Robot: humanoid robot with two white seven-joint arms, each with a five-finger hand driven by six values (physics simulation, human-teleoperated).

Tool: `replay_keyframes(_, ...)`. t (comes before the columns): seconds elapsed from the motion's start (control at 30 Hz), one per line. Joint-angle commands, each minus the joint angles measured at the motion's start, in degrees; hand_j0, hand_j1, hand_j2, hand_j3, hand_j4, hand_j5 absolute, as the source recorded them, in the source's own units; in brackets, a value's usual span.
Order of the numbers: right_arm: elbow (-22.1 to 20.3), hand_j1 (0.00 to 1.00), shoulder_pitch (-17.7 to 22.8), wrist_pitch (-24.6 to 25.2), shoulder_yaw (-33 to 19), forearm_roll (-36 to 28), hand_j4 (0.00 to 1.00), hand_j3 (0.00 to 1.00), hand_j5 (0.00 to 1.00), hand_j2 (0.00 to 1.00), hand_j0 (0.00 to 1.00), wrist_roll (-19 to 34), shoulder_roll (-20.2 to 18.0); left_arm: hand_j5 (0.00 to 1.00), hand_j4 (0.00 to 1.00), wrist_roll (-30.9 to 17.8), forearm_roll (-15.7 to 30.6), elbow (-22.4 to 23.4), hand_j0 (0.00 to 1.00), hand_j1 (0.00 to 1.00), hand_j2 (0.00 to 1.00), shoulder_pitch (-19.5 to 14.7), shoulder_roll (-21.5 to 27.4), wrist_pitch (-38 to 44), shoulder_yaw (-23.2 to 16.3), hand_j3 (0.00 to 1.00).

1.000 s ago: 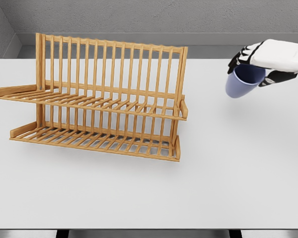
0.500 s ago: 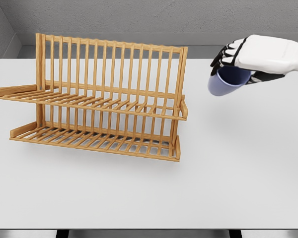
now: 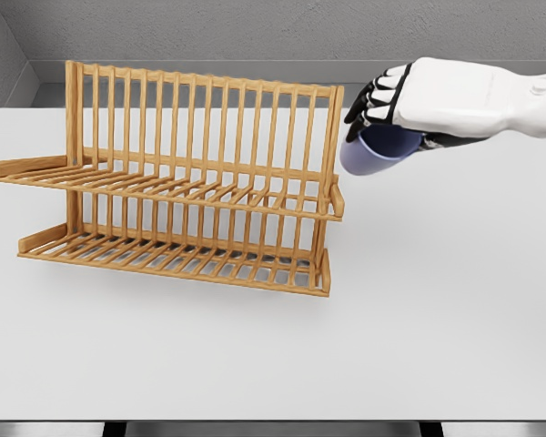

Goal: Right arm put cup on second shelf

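1. Wooden dish rack (image 3: 177, 187): a slatted, 2-tier rack standing on the white table (image 3: 419, 328), left of centre. Both tiers hold nothing. The upper shelf (image 3: 164, 187) runs from a side rail at far left to a short end stop at right; the lower shelf (image 3: 173, 259) sits below and slightly forward of it. A tall back of vertical bars rises behind both.
2. Blue cup (image 3: 373, 150): held in the air above the table, just beside the rack's upper right corner post and apart from it. It is level with the upper part of the rack's back, higher than the upper shelf, and lies outside the rack's right end.
3. Right hand (image 3: 409, 100): enters from the right edge on a white forearm. Its dark-jointed fingers (image 3: 371, 98) curl over the cup's rim from above, gripping the cup.
4. Surroundings: a grey wall (image 3: 255, 27) behind the table. The rack's right corner post and the upper shelf's end stop stand between the cup and the shelf surface.
5. Orientation of the cup: tilted, with its rim and opening toward the hand at upper right and its rounded base toward lower left. Its long axis therefore slants from upper right down to lower left, toward the rack.
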Motion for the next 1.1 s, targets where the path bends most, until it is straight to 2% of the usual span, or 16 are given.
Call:
replay_keyframes(0.0, 0.0, 0.61, -0.2, 0.2, 1.0, -0.3, 0.61, 0.61, 0.61, 0.61, 0.61, 0.0, 1.4, 1.00, 1.00, 0.0, 0.0, 0.0, 1.00, 1.00, 1.00, 0.0, 0.0, 0.0, 0.0, 1.00)
replay_keyframes(0.23, 0.0, 0.61, -3.1, 0.2, 5.2, -0.4, 0.61, 0.61, 0.61, 0.61, 0.61, 0.0, 4.2, 1.00, 1.00, 0.0, -0.1, 0.0, 1.00, 1.00, 1.00, 0.0, 0.0, 0.0, 0.0, 1.00)
replay_keyframes(0.47, -0.1, 0.61, -3.5, 0.2, 8.5, -0.3, 0.61, 0.61, 0.61, 0.61, 0.61, 0.0, 6.2, 1.00, 1.00, 0.0, 0.0, 0.1, 1.00, 1.00, 1.00, 0.0, 0.0, 0.0, 0.0, 1.00)
replay_keyframes(0.73, 0.0, 0.61, -3.5, 0.2, 10.6, 0.0, 0.61, 0.61, 0.61, 0.61, 0.61, 0.0, 6.4, 1.00, 1.00, 0.0, -0.1, 0.0, 1.00, 1.00, 1.00, 0.0, 0.0, 0.0, 0.0, 1.00)
replay_keyframes(0.77, 0.0, 0.63, -3.5, 0.2, 10.7, 0.0, 0.63, 0.63, 0.63, 0.63, 0.63, 0.0, 6.4, 1.00, 1.00, 0.0, 0.0, 0.0, 1.00, 1.00, 1.00, 0.0, 0.0, 0.0, 0.0, 1.00)
replay_keyframes(0.8, 0.0, 0.94, -3.5, 0.2, 10.7, 0.0, 0.94, 0.94, 0.94, 0.94, 0.94, 0.0, 6.3, 1.00, 1.00, 0.0, -0.1, 0.0, 1.00, 1.00, 1.00, 0.0, 0.0, 0.0, 0.0, 1.00)
replay_keyframes(0.83, 0.0, 1.00, -3.5, 0.2, 10.7, 0.0, 1.00, 1.00, 1.00, 1.00, 1.00, 0.0, 6.3, 1.00, 1.00, 0.0, -0.1, 0.0, 1.00, 1.00, 1.00, 0.0, 0.0, 0.0, 0.1, 1.00)
replay_keyframes(0.93, 0.0, 1.00, -4.4, 0.2, 8.8, 0.0, 1.00, 1.00, 1.00, 1.00, 1.00, 0.0, 5.6, 1.00, 1.00, 0.0, -0.1, 0.0, 1.00, 1.00, 1.00, 0.0, 0.0, 0.0, 0.0, 1.00)
replay_keyframes(1.0, 0.3, 1.00, -4.0, 0.2, 3.5, -0.1, 1.00, 1.00, 1.00, 1.00, 1.00, 0.0, 5.1, 1.00, 1.00, 0.0, -0.1, 0.0, 1.00, 1.00, 1.00, 0.0, 0.0, 0.0, 0.1, 1.00)
replay_keyframes(1.07, 0.9, 1.00, -3.5, 0.2, -1.7, -0.1, 1.00, 1.00, 1.00, 1.00, 1.00, 0.0, 1.9, 1.00, 1.00, 0.0, -0.1, 0.1, 1.00, 1.00, 1.00, 0.0, 0.0, 0.0, 0.0, 1.00)
